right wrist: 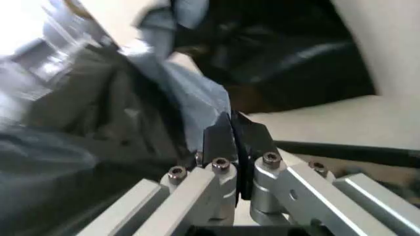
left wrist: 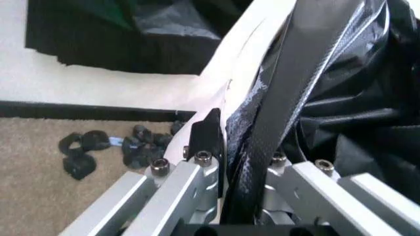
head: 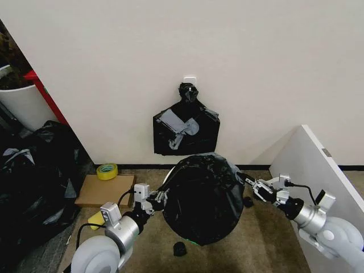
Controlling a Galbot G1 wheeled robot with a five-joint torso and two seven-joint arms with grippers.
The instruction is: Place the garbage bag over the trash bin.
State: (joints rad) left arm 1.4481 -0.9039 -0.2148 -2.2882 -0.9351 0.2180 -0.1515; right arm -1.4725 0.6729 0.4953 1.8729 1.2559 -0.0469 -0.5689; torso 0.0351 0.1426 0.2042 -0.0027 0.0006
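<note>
The glossy black garbage bag (head: 202, 196) is draped over the trash bin and hides nearly all of it. A sliver of the bin's pale wall (head: 166, 181) shows at the left. My left gripper (head: 159, 197) is shut on the bag's left edge. In the left wrist view a taut band of bag (left wrist: 288, 98) runs between the fingers (left wrist: 206, 135), beside the bin's pale wall (left wrist: 249, 44). My right gripper (head: 245, 182) is shut on the bag's right edge. Its closed tips (right wrist: 233, 130) pinch thin film (right wrist: 190, 93).
A square black bundle of bags (head: 185, 128) hangs on the wall behind. Big black sacks (head: 34, 170) and a white cylinder (head: 20, 102) stand at the left. A cardboard box (head: 105, 190) with a yellow tape roll (head: 107, 170) lies nearby. A white board (head: 318, 182) leans at the right. Black scraps (head: 180, 248) lie on the carpet.
</note>
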